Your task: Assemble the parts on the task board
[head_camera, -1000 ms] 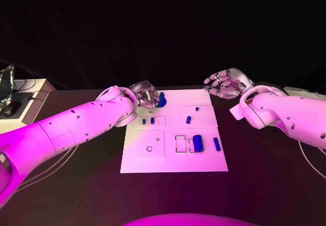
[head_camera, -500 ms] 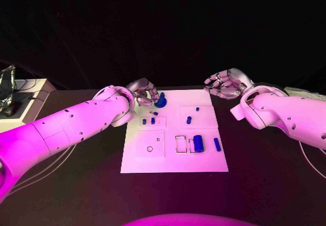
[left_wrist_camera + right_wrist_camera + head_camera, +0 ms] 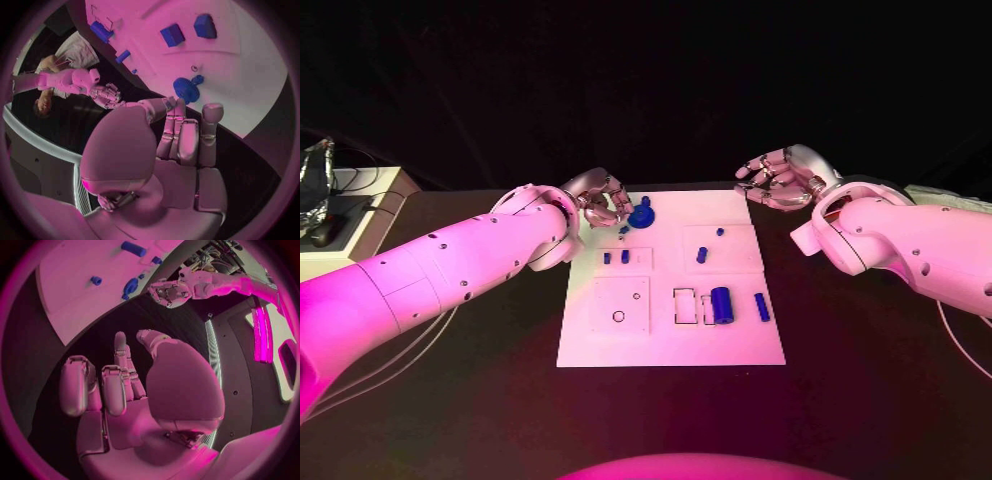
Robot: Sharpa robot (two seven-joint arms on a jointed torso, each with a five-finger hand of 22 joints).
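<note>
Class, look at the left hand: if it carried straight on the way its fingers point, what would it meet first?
Most likely the blue gear-like part on the task board, just beyond the left hand; depth is unclear.

A black table (image 3: 473, 400) carries the white task board (image 3: 668, 340), which lies flat between the left hand (image 3: 596, 198) and the right hand (image 3: 783, 178), nearer the left; a pale box (image 3: 358, 215) sits well outside the left hand
</note>
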